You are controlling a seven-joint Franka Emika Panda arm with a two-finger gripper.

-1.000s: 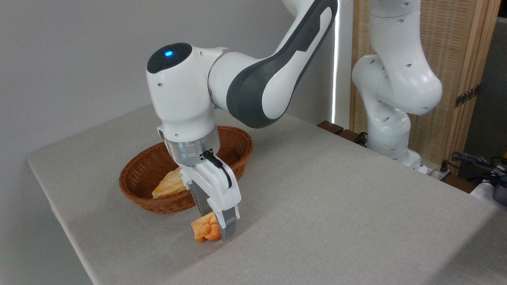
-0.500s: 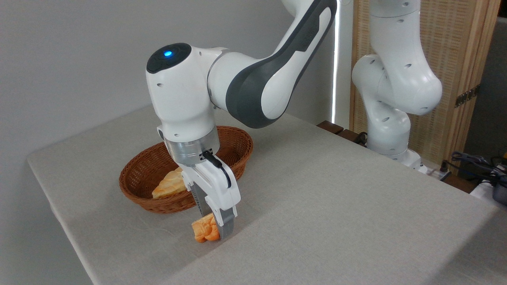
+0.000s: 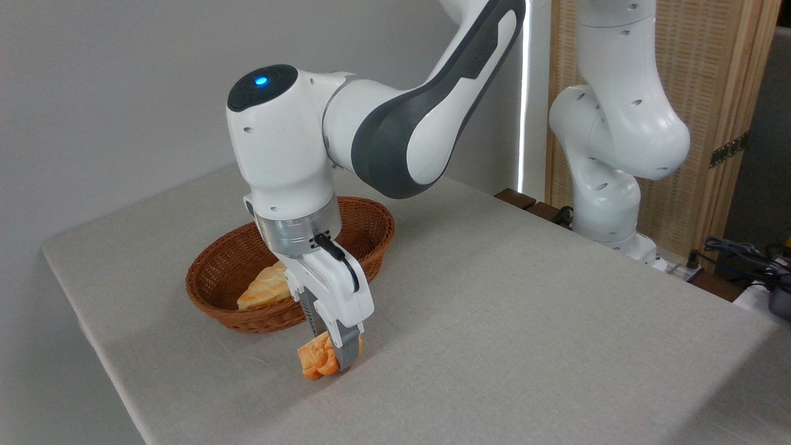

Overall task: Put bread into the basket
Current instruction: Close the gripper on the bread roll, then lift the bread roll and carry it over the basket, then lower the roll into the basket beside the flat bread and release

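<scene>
Your two-finger gripper (image 3: pixel 337 357), pinching the small golden-orange lobed bun (image 3: pixel 316 361) at lower centre, has not yet lifted it off the table towards the reddish-brown wicker basket (image 3: pixel 210 295).

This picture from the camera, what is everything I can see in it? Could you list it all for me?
Bread: one, golden-orange lumpy bun, near the table's front edge, between the gripper's fingers.
Loaf: one, pale and ridged, lying inside the basket.
Basket: one, reddish-brown wicker, oval, on the table behind the bun.
Table: one, covered in light grey cloth.
Screen: one, wood-framed woven panel, back right.
Cables: a dark bundle, far right edge; count unclear.
Arm: one, white and dark grey, blue light on top, reaching down from the upper right.
Gripper: one, white with grey fingers, closed on the bun.
</scene>
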